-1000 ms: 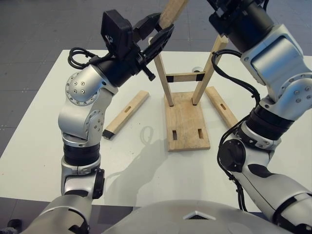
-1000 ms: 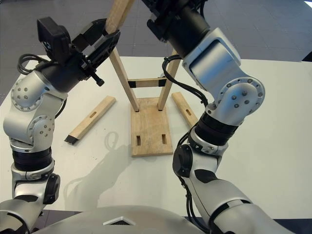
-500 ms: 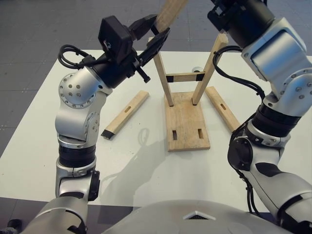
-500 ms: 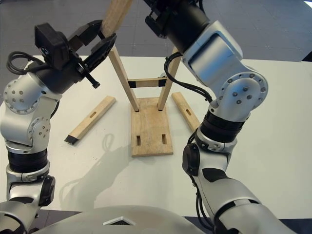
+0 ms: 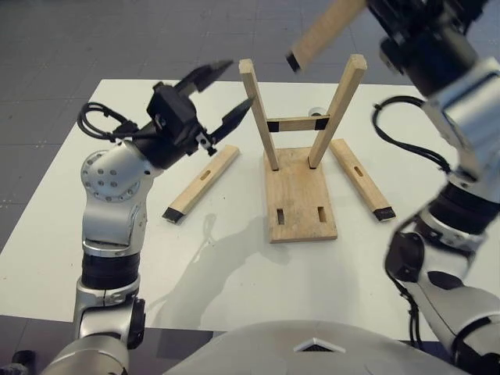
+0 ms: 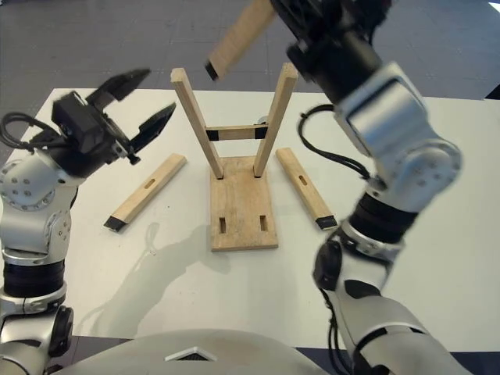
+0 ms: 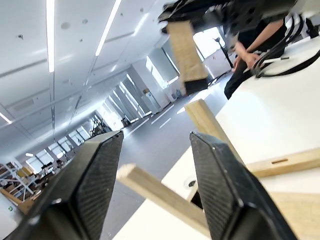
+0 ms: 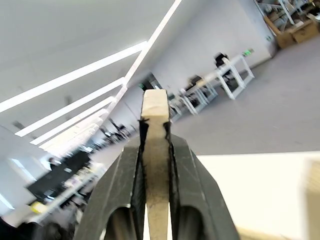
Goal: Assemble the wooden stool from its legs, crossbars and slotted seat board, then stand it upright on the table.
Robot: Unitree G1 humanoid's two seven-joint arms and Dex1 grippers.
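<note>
The slotted seat board lies flat on the white table. Two legs stand in its far slots, joined by a crossbar. My right gripper is shut on another wooden crossbar, holding it slanted in the air above the standing pair, black-tipped end lowest. My left gripper hangs open to the left of the standing legs with nothing between its fingers. One loose slotted piece lies left of the board and another lies right of it.
A small round silver part sits on the table behind the standing legs. The table's near half is bare white surface. Dark floor surrounds the table.
My left gripper has come off the raised crossbar and dropped down and left, opening to let go of it. My right arm has swung that crossbar to the right.
</note>
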